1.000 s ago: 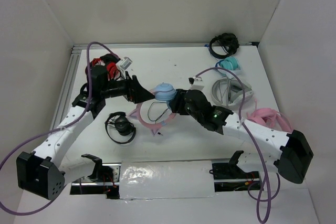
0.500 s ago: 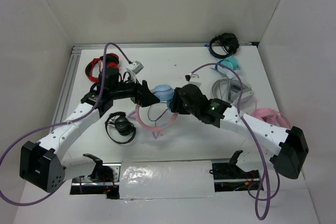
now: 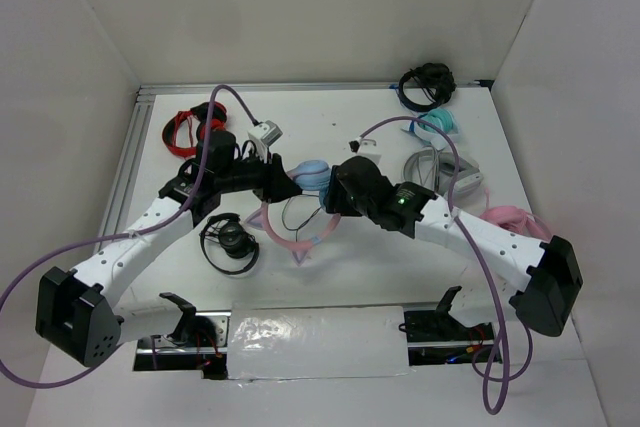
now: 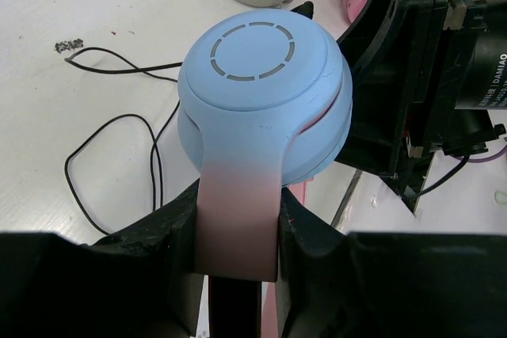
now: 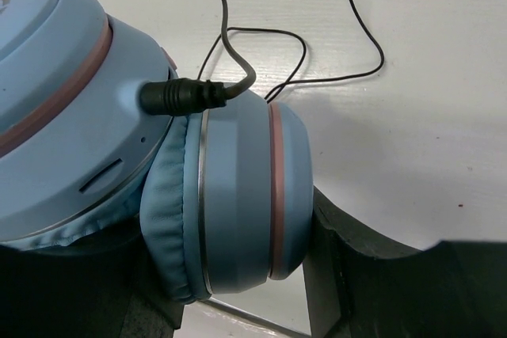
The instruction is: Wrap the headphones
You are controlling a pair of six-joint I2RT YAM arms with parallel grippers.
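Between the two end effectors sit the pink-band, light-blue-cup headphones (image 4: 261,77): the left end effector (image 4: 238,235) pinches the headband, the right end effector (image 5: 242,290) clamps the cups. Their thin black cable (image 4: 119,120) sprawls beneath; small black headphones (image 3: 230,242) lie on the white worktop (image 3: 340,127) near the left one.

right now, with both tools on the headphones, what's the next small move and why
Probably release the right tool from the blue ear cup and go for the black cable: it lies loose in loops on the table, while the left tool grips the pink headband of the headphones.
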